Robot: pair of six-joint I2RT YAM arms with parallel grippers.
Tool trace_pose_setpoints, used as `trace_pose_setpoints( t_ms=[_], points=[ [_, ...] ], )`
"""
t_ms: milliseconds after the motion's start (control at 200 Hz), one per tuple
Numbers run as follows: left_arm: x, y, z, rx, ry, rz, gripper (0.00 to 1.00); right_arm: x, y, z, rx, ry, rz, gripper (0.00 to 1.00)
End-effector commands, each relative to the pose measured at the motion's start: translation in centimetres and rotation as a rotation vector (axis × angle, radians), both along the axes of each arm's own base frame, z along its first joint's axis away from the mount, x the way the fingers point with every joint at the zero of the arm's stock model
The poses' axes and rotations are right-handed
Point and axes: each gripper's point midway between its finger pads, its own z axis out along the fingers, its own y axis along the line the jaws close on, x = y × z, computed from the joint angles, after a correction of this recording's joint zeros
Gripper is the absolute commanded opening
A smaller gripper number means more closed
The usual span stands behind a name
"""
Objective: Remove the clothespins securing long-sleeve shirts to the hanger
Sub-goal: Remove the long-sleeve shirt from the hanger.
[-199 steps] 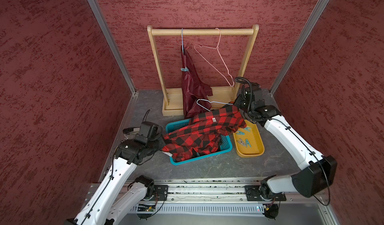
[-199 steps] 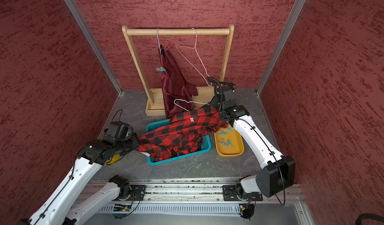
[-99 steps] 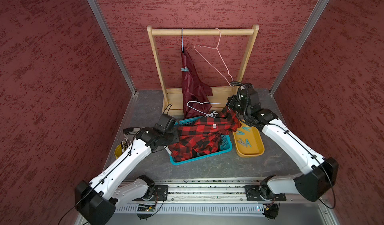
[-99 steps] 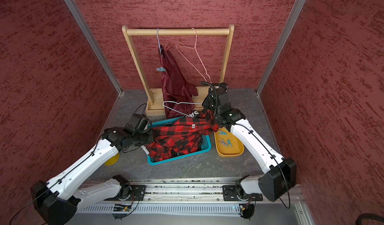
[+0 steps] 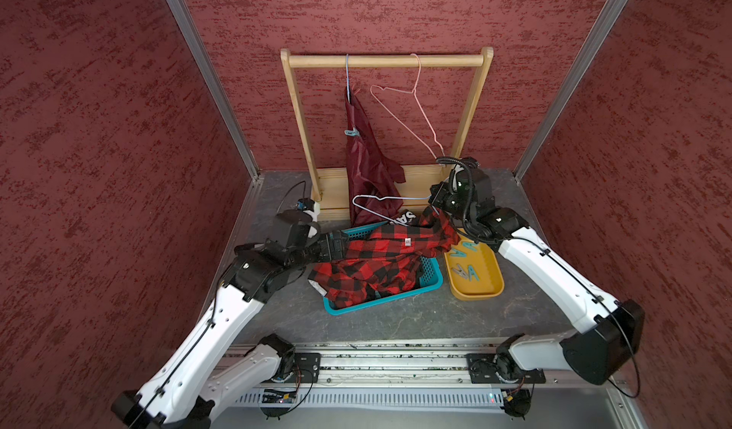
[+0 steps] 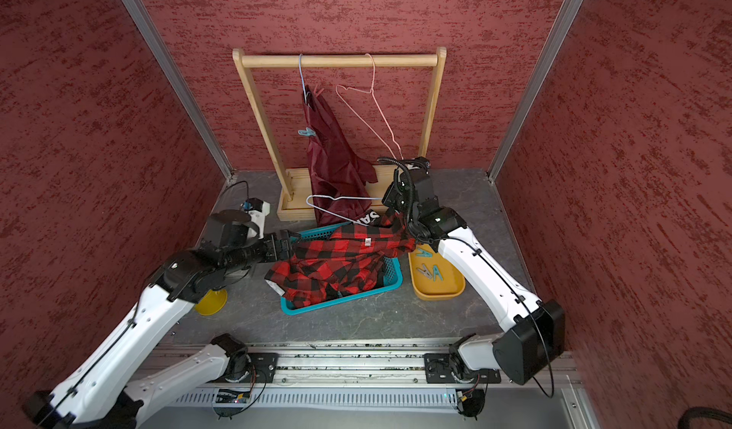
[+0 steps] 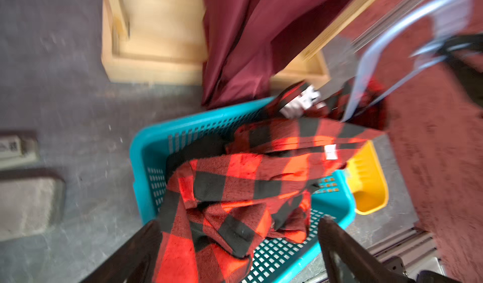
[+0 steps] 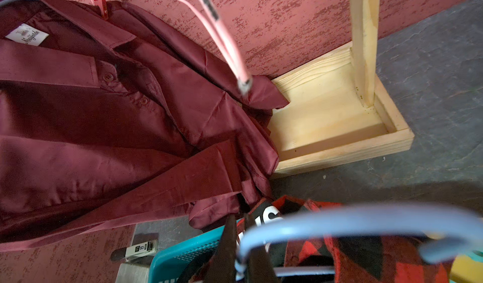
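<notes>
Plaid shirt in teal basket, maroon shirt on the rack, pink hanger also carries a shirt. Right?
No: the pink hanger hangs bare on the rack, as both top views show. Plaid shirt in the basket and maroon shirt on the rack are right.

A pale wooden rack (image 5: 386, 61) stands at the back of the grey tabletop (image 5: 396, 326), against the textured red wall (image 5: 396, 11). In front sits 1 teal mesh basket (image 5: 380, 303), 1 mustard-yellow tray (image 5: 484, 288) just beside it. 1 small yellow disc (image 6: 213, 303) lies apart from both.

Plaid shirt (image 5: 380, 260) and blue hanger (image 8: 339, 217) block the basket (image 5: 432, 277); table (image 5: 376, 328) in front free.
</notes>
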Motion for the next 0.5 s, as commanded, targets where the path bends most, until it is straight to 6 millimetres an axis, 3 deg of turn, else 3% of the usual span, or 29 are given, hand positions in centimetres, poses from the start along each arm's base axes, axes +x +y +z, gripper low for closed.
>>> trace_pose_setpoints(
  t_ms=[0,205,386,496],
  points=[
    [-1.5,0.3,2.0,0.048,-0.105,-0.111,0.98,0.1,1.0,2.7,-0.009,-0.067,0.063,0.0],
    [-2.1,-3.1,6.6,0.058,-0.244,-0.402,0.97,-0.2,2.8,3.3,-0.046,-0.104,0.173,0.0],
    [-0.8,-5.6,8.4,0.029,-0.255,-0.541,0.93,-1.0,4.4,4.4,-0.056,-0.152,0.264,0.0],
    [-0.5,-7.0,8.3,0.017,-0.226,-0.626,0.89,-1.5,5.2,5.0,-0.048,-0.178,0.316,0.0]
  ],
)
